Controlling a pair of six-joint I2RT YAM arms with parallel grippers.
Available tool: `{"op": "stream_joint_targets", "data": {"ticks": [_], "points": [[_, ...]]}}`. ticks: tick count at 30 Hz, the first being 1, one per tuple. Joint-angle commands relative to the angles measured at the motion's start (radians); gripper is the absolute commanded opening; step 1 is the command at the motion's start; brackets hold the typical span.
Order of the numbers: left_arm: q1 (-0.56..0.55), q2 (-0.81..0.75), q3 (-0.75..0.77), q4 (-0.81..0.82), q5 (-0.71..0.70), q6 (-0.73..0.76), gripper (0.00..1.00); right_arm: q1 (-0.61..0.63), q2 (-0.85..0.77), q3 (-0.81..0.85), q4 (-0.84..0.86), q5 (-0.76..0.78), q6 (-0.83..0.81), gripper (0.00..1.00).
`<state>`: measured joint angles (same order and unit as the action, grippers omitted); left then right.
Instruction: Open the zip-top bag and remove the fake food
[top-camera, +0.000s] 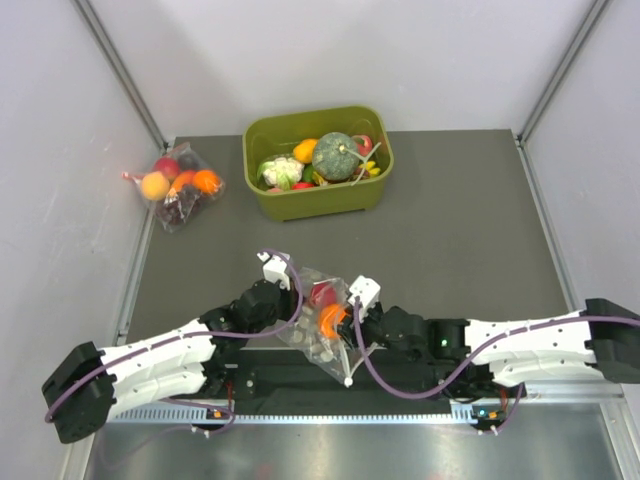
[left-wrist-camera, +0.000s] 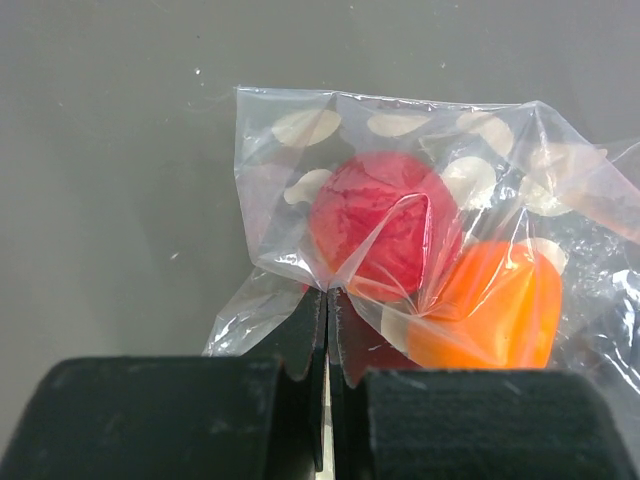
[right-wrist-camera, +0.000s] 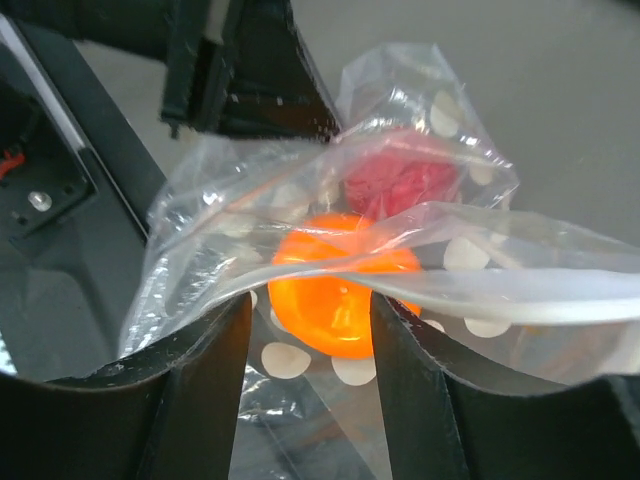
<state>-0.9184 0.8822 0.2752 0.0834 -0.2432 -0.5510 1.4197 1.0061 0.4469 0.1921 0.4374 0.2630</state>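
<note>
The zip-top bag (top-camera: 322, 325), clear with white dots, is held up between my two grippers near the table's front. It holds a red fruit (left-wrist-camera: 380, 225) and an orange fruit (left-wrist-camera: 490, 305). My left gripper (left-wrist-camera: 328, 292) is shut on a fold of the bag's plastic just below the red fruit. My right gripper (right-wrist-camera: 310, 300) is open with its fingers (right-wrist-camera: 215, 370) inside the bag's mouth. The orange fruit (right-wrist-camera: 335, 290) sits at their tips, the red fruit (right-wrist-camera: 400, 180) behind it. A dark green pumpkin (top-camera: 335, 155) lies in the green tub (top-camera: 270, 205).
The tub stands at the back middle and also holds a white cauliflower (top-camera: 282, 170) and other toy produce. A smaller dotless bag (top-camera: 180, 185) of fruit lies at the back left. The left arm (right-wrist-camera: 240, 70) is close beyond the bag in the right wrist view.
</note>
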Motion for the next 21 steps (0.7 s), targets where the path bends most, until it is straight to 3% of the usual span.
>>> {"op": "stream_joint_targets", "data": {"ticks": [1, 5, 7, 12, 21], "points": [[0.003, 0.001, 0.021, 0.059, 0.019, 0.006, 0.0, -0.033, 0.066, 0.017, 0.087, -0.069, 0.005, 0.51], [0.003, 0.004, 0.022, 0.056, 0.027, 0.01, 0.0, -0.065, 0.123, -0.02, 0.18, -0.144, 0.016, 0.56], [0.003, 0.006, 0.022, 0.061, 0.038, 0.011, 0.0, -0.085, 0.147, -0.033, 0.24, -0.167, 0.015, 0.69], [0.001, 0.014, 0.025, 0.067, 0.048, 0.013, 0.0, -0.119, 0.219, -0.019, 0.277, -0.203, 0.018, 0.85], [0.003, 0.024, 0.027, 0.072, 0.058, 0.014, 0.0, -0.128, 0.373, 0.015, 0.302, -0.215, 0.044, 0.97]]}}
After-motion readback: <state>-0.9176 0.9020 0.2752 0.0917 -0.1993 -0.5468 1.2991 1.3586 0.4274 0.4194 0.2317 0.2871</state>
